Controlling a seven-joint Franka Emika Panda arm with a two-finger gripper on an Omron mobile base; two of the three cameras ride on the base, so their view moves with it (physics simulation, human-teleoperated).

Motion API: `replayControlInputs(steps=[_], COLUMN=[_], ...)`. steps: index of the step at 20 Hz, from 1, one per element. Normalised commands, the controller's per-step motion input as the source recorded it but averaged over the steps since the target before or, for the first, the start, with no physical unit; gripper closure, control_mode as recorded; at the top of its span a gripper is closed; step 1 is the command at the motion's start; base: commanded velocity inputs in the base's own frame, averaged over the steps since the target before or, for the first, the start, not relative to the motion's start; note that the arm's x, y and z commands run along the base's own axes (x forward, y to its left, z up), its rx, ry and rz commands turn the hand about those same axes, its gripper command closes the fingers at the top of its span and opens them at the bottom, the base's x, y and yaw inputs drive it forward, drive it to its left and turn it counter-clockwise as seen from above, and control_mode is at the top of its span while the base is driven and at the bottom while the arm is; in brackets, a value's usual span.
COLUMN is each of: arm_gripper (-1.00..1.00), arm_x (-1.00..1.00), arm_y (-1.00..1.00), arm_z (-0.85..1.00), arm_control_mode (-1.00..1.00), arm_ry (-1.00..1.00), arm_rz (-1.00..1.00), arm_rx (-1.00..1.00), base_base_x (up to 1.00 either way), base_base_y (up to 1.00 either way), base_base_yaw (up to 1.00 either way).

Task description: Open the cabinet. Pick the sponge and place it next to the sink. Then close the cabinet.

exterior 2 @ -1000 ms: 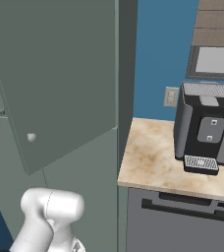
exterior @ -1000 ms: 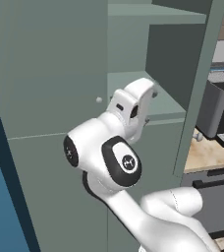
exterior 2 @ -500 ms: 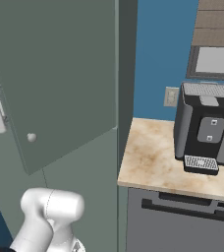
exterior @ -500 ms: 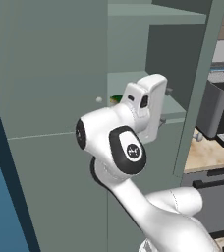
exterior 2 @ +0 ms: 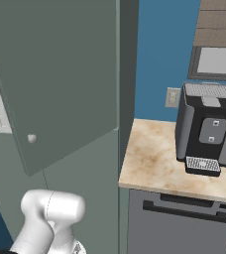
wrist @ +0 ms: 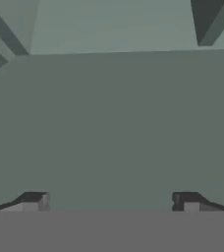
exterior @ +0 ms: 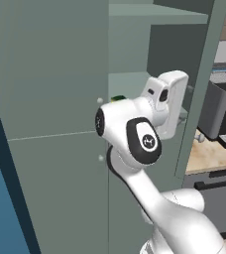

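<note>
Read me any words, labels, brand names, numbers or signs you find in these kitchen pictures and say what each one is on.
No readable text anywhere.
Round emblem on the arm's dark joint cap: a logo mark, too small to read.
Coffee machine: grey front panel, no legible lettering.
Cabinet doors: plain, no labels.

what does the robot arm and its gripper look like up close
The arm is glossy white with rounded link shells and a black oval joint cap bearing a small pale logo. The gripper has two small dark, squarish fingertips. No cables show.
</note>
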Motion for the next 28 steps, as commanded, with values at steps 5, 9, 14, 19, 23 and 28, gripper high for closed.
replayControlInputs(steps=[5, 9, 14, 19, 23, 28], arm_gripper=[-1.0, -1.0, -1.0, -1.0, -1.0, -1.0], arm_x=[0.0, -0.08, -0.14, -0.11, -0.02, 0.0], arm_y=[-0.89, -1.0, -0.96, -0.47, 0.06, 0.2], arm_z=[0.0, 0.0, 0.0, 0.0, 0.0, 0.0], arm_control_mode=[-1.0, -1.0, -1.0, -1.0, -1.0, -1.0], arm_ry=[0.0, 0.0, 0.0, 0.0, 0.0, -0.02], arm_rz=[-0.09, -0.09, -0.08, -0.01, 0.0, 0.05], arm_rx=[0.0, 0.0, 0.0, 0.03, 0.19, 0.37], base_base_x=[0.0, 0.0, 0.0, 0.0, 0.0, 0.0], base_base_y=[0.0, 0.0, 0.0, 0.0, 0.0, 0.0], base_base_yaw=[0.0, 0.0, 0.0, 0.0, 0.0, 0.0])
